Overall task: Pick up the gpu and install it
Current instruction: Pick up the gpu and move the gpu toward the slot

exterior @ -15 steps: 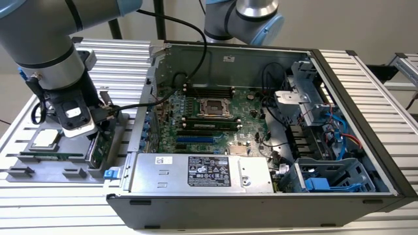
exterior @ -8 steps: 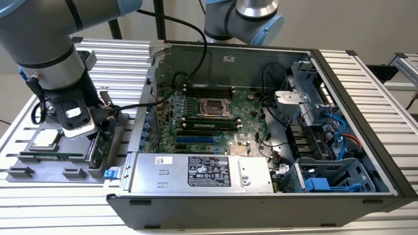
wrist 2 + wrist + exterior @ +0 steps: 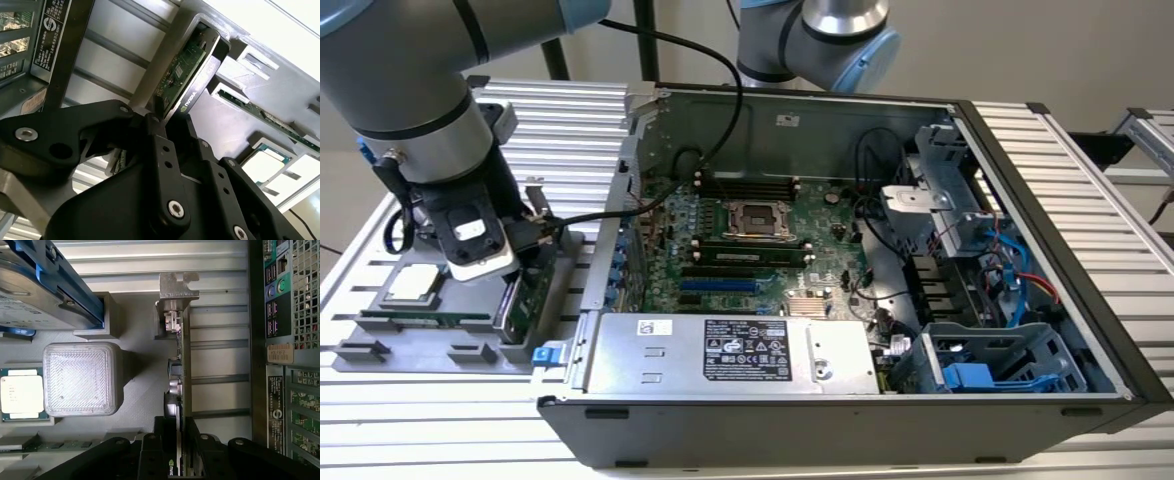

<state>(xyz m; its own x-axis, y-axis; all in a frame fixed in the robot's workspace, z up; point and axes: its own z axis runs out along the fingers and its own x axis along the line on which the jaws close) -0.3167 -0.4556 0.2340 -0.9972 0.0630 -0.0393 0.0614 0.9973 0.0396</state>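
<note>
Green of board and silver at one end, standing on its long edge in the grey holder (image 3: 407, 345) just beside the open computer case (image 3: 827, 430), on the exterior view's left of it: finding the gpu (image 3: 186, 355) there, not yet lifted clear; straddling its upper edge with the gripper (image 3: 182, 442), jaws clenched on the card, pressing on both faces so far as both wrist views are showing.

Judging the card light and stiff but fragile; expecting it to be tolerating a firm pinch across the board and black cooler, and not tolerating twist or a knock on the small parts; reckoning the long free edge, away from the silver bracket (image 3: 177, 287), the right place for taking hold; treating the smooth faces as somewhat slippery, likely to be pivoting if pinched far off the middle.

Getting from the exterior view the whole layout, with the arm hanging over the holder and the motherboard (image 3: 774, 255) lying bare inside the case; getting from the first wrist view the card edge-on, bracket at the far end, with the hard drive (image 3: 25, 295) and the processor chip (image 3: 20, 395) near it; getting from the second wrist view the card's component face, and the memory stick (image 3: 260, 112) lying in its own slot beyond.
</note>
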